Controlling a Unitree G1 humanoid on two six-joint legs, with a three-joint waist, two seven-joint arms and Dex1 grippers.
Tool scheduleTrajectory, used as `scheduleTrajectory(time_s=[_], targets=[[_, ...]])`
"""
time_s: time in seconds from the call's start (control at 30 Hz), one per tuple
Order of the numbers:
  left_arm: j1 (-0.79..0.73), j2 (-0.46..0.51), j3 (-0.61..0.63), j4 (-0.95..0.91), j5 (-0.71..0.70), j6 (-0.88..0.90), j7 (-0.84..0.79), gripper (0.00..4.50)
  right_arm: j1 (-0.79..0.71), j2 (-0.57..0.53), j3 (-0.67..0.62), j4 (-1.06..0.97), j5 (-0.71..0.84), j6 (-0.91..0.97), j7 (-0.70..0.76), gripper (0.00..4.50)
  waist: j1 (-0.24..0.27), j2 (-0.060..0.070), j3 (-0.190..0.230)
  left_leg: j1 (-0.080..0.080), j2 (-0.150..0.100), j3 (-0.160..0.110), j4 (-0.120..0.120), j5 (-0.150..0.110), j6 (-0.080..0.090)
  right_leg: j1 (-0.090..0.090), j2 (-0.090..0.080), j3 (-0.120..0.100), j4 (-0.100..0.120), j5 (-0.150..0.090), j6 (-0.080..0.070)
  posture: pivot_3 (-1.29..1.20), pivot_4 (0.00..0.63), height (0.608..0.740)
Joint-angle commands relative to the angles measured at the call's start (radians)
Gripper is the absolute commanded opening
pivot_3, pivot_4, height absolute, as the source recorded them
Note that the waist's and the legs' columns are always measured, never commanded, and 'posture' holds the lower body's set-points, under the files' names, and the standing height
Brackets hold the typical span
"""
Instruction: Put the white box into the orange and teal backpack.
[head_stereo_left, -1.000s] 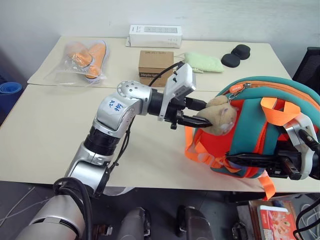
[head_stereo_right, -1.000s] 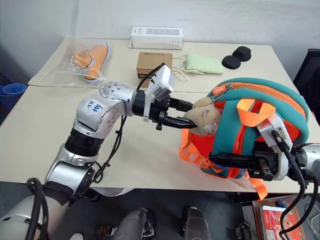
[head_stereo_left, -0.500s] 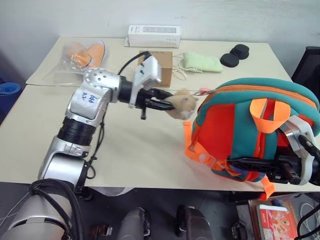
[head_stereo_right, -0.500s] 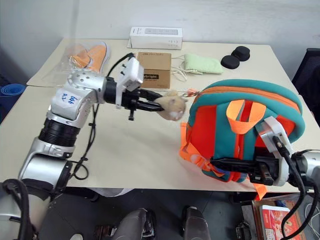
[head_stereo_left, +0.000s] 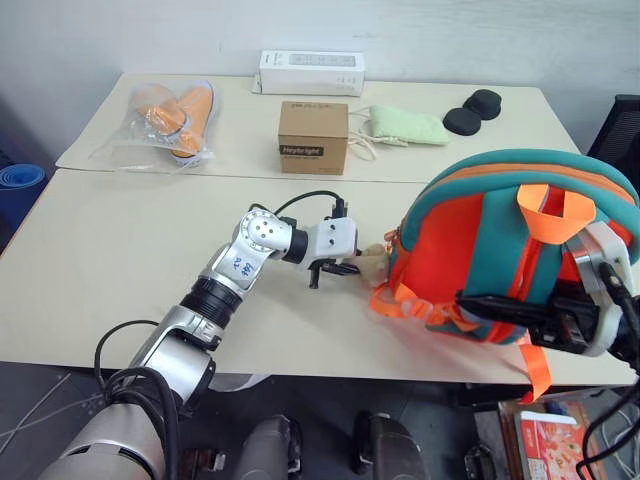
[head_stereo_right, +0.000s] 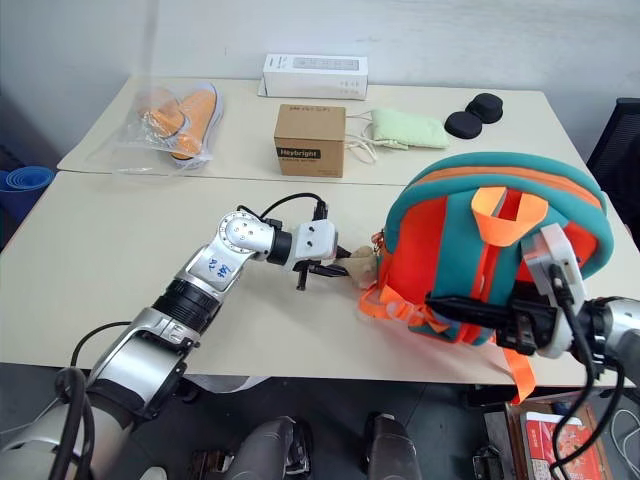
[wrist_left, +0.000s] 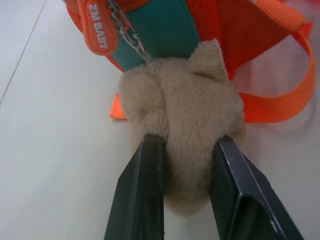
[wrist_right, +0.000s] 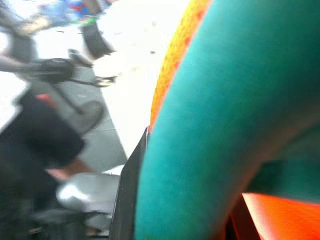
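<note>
**Both arms busy at the backpack**

The orange and teal backpack (head_stereo_left: 510, 250) stands upright at the table's near right edge. Its plush toy (wrist_left: 185, 120) lies toward the left gripper (head_stereo_left: 340, 268), clamped on it; the right gripper (head_stereo_left: 500, 310) pinches the bag's lower front. I can spot the white box.

Fuzzy tan plush toy (wrist_left: 182, 125), woven-cloth orange and teal backpack (head_stereo_left: 500, 255), smooth matt table (head_stereo_left: 110, 260).

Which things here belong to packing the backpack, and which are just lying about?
Job: orange and teal backpack, gripped by the right claw; its plush toy, pinched in the left claw.
Lying about: brown cardboard box, long white carton, bagged orange shoes, green pouch, black discs.
</note>
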Motion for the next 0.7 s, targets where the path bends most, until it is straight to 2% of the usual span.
scheduleTrajectory(time_s=[0.03,0.1,0.17,0.2,0.4,0.53,0.57,0.6,0.7], targets=[[0.046,0.029,-0.014,-0.035,0.021,0.022,-0.030,0.82,-0.008,-0.002,-0.010,0.019,-0.037,-0.033,-0.003,0.00,0.000,0.000,0.000,0.000,0.000,0.000,0.000,0.000,0.000,0.000,0.000,0.000,0.000,0.000,0.000,0.00,0.150,0.740],[0.065,0.060,0.021,-0.074,-0.014,0.082,-0.058,0.82,0.008,-0.025,-0.018,0.035,-0.059,-0.032,0.022,0.00,-0.001,0.000,0.000,0.000,0.000,0.000,0.000,0.000,0.000,0.000,0.000,0.000,0.000,0.000,0.000,0.00,0.150,0.740],[0.088,0.093,0.058,-0.127,-0.060,0.160,-0.091,1.51,0.025,-0.053,-0.033,0.060,-0.075,-0.018,0.052,0.65,-0.004,0.000,0.000,0.000,0.000,0.000,0.000,0.000,0.000,0.000,0.000,0.000,0.000,0.000,0.000,0.00,0.150,0.740],[0.095,0.103,0.068,-0.148,-0.074,0.188,-0.100,1.69,0.031,-0.062,-0.039,0.069,-0.078,-0.012,0.063,0.89,-0.007,0.000,0.000,0.000,0.000,0.000,0.000,0.000,0.000,0.000,0.001,0.000,0.000,0.000,0.000,0.00,0.150,0.740],[0.177,0.288,0.175,-0.289,-0.161,0.358,-0.186,3.45,0.173,-0.215,-0.227,0.215,-0.161,0.010,0.253,2.81,-0.010,0.001,0.000,0.000,0.000,0.001,0.000,0.000,0.000,-0.001,0.001,-0.004,0.002,0.000,0.000,0.00,0.150,0.740],[0.244,0.437,0.361,-0.419,-0.356,0.598,-0.258,4.50,0.290,-0.327,-0.430,0.454,-0.279,0.009,0.454,4.10,-0.005,0.000,0.000,-0.001,0.000,0.001,0.000,0.000,0.001,0.000,0.001,-0.004,0.000,0.000,0.000,0.00,0.150,0.740],[0.266,0.470,0.409,-0.466,-0.423,0.675,-0.279,4.50,0.297,-0.339,-0.459,0.514,-0.296,0.011,0.474,4.37,-0.005,0.000,0.000,-0.001,0.000,0.001,0.000,0.000,0.001,-0.001,0.000,-0.004,0.000,0.000,0.000,0.00,0.150,0.740],[0.292,0.505,0.461,-0.513,-0.491,0.749,-0.297,4.50,0.301,-0.340,-0.488,0.558,-0.307,0.010,0.487,4.44,-0.006,0.000,0.000,-0.001,0.000,0.000,0.000,0.000,0.001,0.000,0.000,-0.004,-0.001,0.000,0.000,0.00,0.150,0.740],[0.355,0.575,0.593,-0.606,-0.597,0.860,-0.281,4.50,0.336,-0.306,-0.554,0.589,-0.347,-0.013,0.509,4.44,-0.006,0.001,0.000,0.000,0.001,-0.004,-0.001,-0.002,-0.002,0.002,0.000,0.000,-0.003,0.000,0.000,0.00,0.150,0.740]])
